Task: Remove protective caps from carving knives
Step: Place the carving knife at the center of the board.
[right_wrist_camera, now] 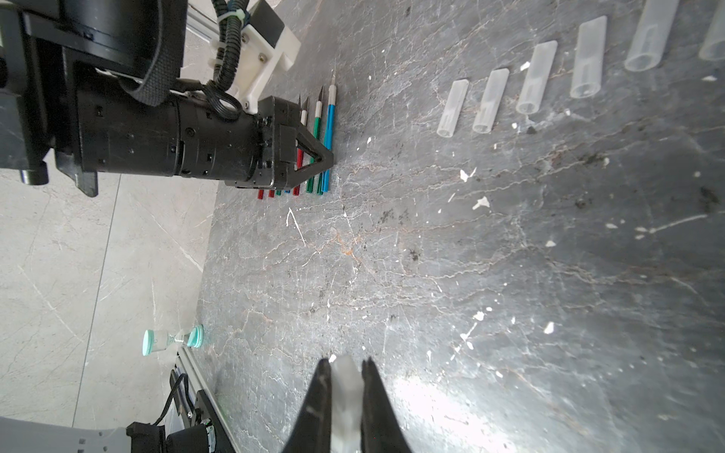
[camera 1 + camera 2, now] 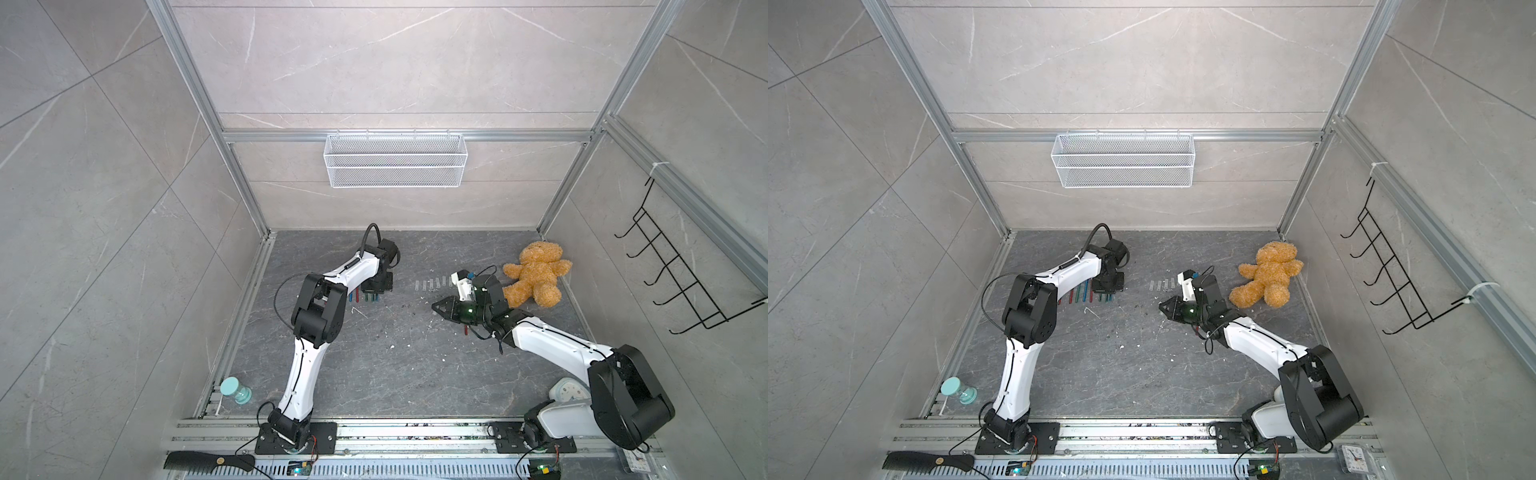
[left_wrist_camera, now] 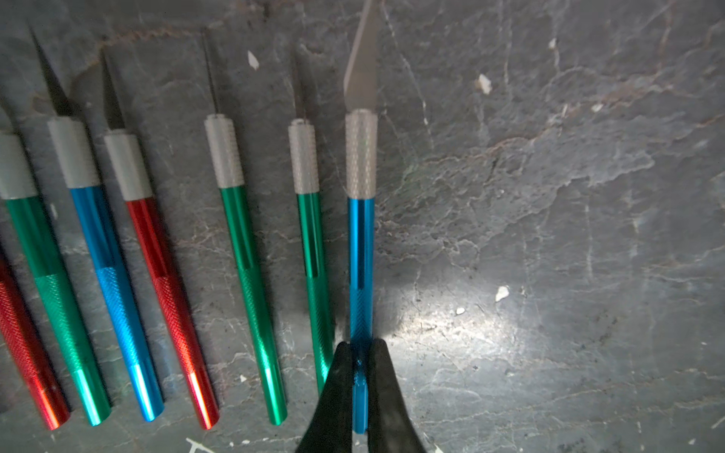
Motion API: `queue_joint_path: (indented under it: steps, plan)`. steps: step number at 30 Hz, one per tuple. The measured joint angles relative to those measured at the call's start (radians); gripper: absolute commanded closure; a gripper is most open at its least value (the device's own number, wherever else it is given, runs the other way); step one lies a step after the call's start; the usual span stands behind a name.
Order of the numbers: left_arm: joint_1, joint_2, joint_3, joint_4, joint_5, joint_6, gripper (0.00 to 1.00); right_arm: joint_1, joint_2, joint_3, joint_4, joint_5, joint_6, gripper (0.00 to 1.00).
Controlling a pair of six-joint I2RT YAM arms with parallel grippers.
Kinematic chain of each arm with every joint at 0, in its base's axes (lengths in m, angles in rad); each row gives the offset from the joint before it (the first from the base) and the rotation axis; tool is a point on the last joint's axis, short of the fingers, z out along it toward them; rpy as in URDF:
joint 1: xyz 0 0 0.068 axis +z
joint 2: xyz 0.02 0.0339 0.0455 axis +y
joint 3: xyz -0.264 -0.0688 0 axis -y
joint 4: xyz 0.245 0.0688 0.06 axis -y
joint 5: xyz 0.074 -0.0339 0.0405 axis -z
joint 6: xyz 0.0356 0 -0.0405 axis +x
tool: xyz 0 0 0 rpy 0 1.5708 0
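My left gripper is shut on the rear end of a blue-handled carving knife, which has a bare grey blade. It lies at the end of a row of carving knives with green, red and blue handles, all with bare tips. In both top views this row sits by the left gripper. My right gripper is shut on a translucent protective cap above the table's middle. Several loose protective caps lie in a row on the table.
A brown teddy bear lies at the back right, close to the right arm. A teal-capped sand timer stands at the front left edge. A black comb rests on the front rail. A wire basket and hook rack hang on the walls.
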Motion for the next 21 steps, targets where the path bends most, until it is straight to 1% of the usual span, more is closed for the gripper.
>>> queue_joint_path:
  steps: [16, 21]
  plan:
    - [0.0, 0.02, 0.03, -0.024, 0.004, 0.0, 1.0, 0.001, 0.0, 0.0, 0.0, -0.007, 0.0, 1.0]
    - [0.0, 0.024, 0.031, -0.031, 0.005, -0.001, 0.98, 0.001, 0.0, 0.0, 0.0, -0.007, 0.0, 1.0]
